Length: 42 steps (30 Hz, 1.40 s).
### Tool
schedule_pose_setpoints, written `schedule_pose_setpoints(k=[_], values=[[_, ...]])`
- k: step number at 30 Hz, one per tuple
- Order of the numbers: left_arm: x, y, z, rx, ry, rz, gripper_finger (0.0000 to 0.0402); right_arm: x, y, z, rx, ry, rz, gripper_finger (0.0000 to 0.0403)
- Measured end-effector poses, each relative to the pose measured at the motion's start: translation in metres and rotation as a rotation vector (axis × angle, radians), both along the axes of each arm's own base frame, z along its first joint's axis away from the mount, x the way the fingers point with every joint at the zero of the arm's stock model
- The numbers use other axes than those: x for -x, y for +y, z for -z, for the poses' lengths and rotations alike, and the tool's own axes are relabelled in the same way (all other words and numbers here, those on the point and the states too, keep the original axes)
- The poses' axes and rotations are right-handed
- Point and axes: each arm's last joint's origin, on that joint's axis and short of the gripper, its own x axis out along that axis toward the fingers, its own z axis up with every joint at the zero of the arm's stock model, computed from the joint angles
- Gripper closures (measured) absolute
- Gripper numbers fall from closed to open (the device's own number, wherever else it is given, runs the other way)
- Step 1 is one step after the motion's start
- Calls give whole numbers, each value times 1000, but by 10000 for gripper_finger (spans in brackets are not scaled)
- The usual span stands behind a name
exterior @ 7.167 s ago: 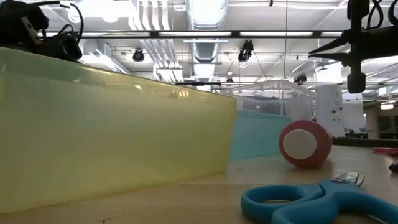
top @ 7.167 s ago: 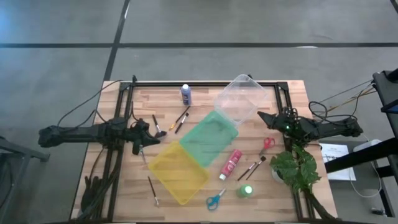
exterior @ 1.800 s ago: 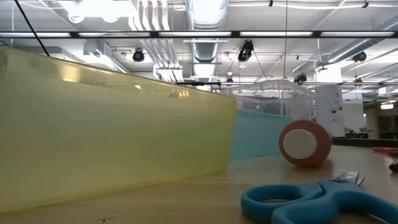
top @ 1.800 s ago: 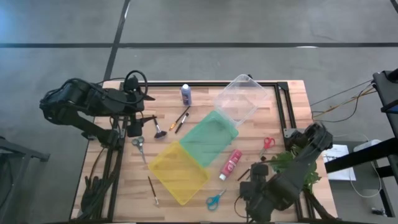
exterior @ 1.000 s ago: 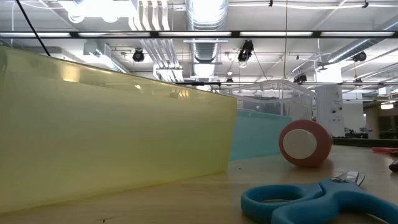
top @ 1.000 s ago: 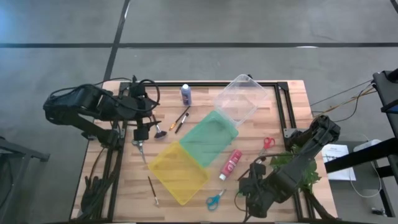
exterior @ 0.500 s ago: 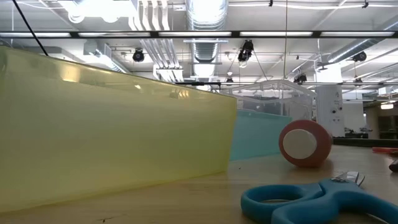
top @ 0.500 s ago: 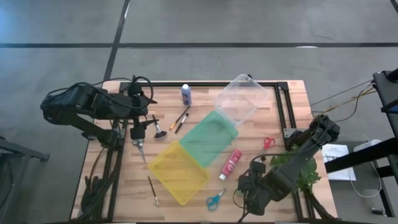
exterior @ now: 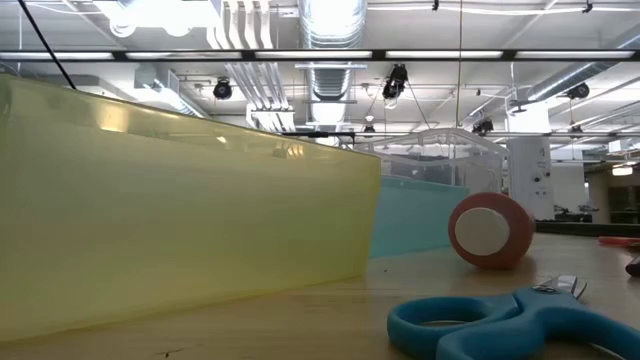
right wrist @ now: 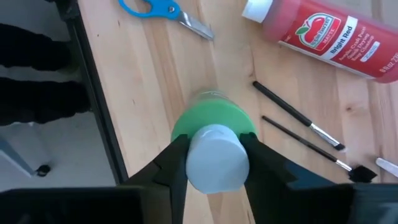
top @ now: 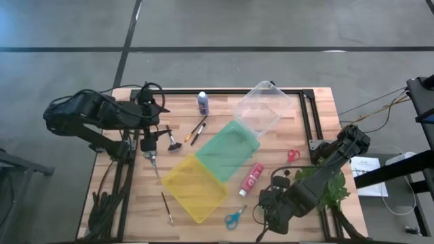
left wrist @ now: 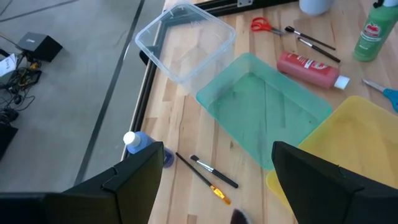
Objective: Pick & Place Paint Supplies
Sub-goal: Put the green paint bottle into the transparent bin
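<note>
The left tool (top: pixel 146 144) is hovering wide open high above the left side of the surface (top: pixel 224 108), tilted toward the brushes and trays. Near the front right edge, the right tool (right wrist: pixel 213 163) is closing on the green bottle (right wrist: pixel 212 134), its fingers (right wrist: pixel 171 163) touching both sides. The bottle is standing upright, long axis vertical, white cap pointing up, so the grip from above fits.

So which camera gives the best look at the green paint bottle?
The right wrist view: the green paint bottle fills the middle, white cap up, between the right gripper fingers. The left wrist view catches it far off, the high view hides it under the arm, and the low view misses it.
</note>
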Motion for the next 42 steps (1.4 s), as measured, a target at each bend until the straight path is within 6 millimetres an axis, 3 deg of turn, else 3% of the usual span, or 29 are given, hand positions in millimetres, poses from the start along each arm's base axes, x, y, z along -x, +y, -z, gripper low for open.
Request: schedule_pose_setpoints(k=[7,10,14,20,28,35,38,42], values=[[0,0,0,0,0,0,93,-3,1,-11,-30,-17,16,292],[0,0,0,2,-1,-2,93,-3,-6,-27,-30,-22,38,292],[0,0,0,3,-1,-2,93,-4,-32,-60,-1,-85,99,292],[0,0,0,3,-1,-2,93,-6,-99,-116,39,-191,183,292],[-2,0,-2,-11,-17,13,93,-6,-219,-167,133,-267,334,292],[-3,0,-4,-36,-40,10,93,12,-325,-170,139,-245,481,292],[-4,0,-5,-34,-55,7,94,27,-357,-163,141,-210,539,292],[-5,0,-5,-32,-66,7,94,37,-385,-144,107,-140,547,292]])
